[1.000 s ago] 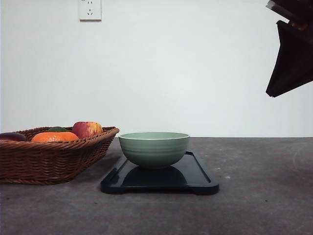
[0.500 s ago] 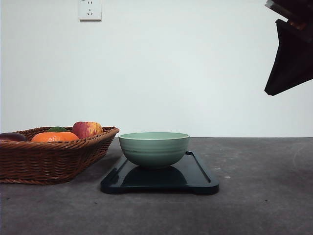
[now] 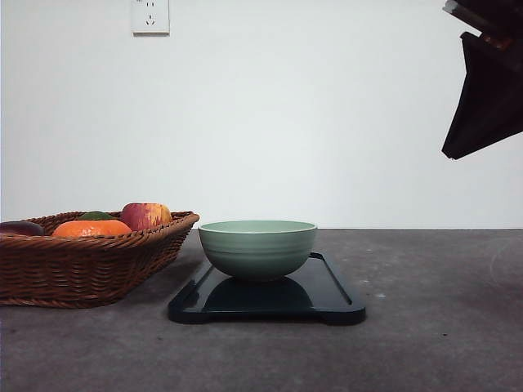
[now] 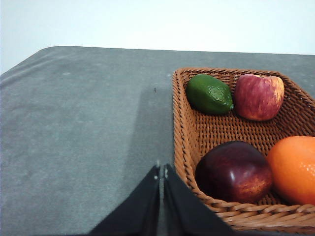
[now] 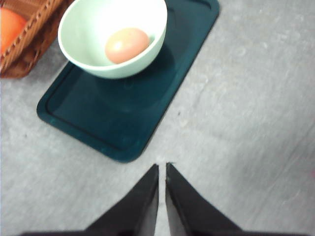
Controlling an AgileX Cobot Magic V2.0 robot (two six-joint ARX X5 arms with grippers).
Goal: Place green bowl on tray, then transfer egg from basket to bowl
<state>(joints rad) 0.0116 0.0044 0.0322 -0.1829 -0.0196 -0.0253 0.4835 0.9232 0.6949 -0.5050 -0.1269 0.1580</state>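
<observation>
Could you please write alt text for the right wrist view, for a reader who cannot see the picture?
A brown egg lies inside the green bowl, which stands near the middle of the dark tray on a grey table. The right gripper, shut and empty, hangs above the table beside the tray.

Colour rundown: green bowl (image 3: pixel 257 248) is a pale sage with faint horizontal ridges and a lighter rim, egg (image 5: pixel 127 45) inside is tan-pinkish. Tray (image 3: pixel 327 292) is really dark blue-black. Basket (image 4: pixel 198 135) is brown woven wicker holding a green lime (image 4: pixel 209 94), a red-yellow streaked apple (image 4: pixel 259 97), a dark maroon apple (image 4: pixel 234 171) and an orange (image 4: pixel 294 168). Worktop (image 3: pixel 433 327) is mottled grey, wall (image 3: pixel 327 114) white.
</observation>
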